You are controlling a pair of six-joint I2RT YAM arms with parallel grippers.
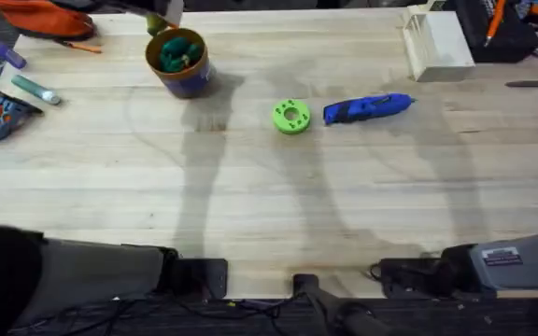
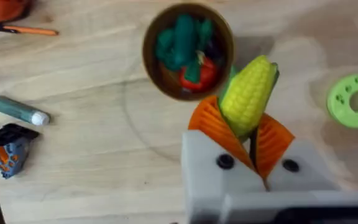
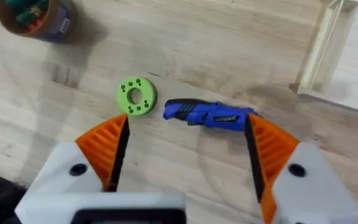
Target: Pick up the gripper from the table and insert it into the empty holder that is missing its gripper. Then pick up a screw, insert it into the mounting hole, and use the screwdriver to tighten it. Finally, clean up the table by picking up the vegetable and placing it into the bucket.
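So the round dark-blue pot with the tan rim, the bucket, sits just past the left gripper, already stuffed with green and red toys. That gripper's orange ribbed fingers are clenched on the yellow toy corn with the green end, the vegetable, long axis running out from the fingers, tip aimed beside the bucket's rim rather than over its mouth. Left arm's clearly the nearer one. Right gripper hangs spread wide, holding nothing, above the bright blue pen-shaped screwdriver.
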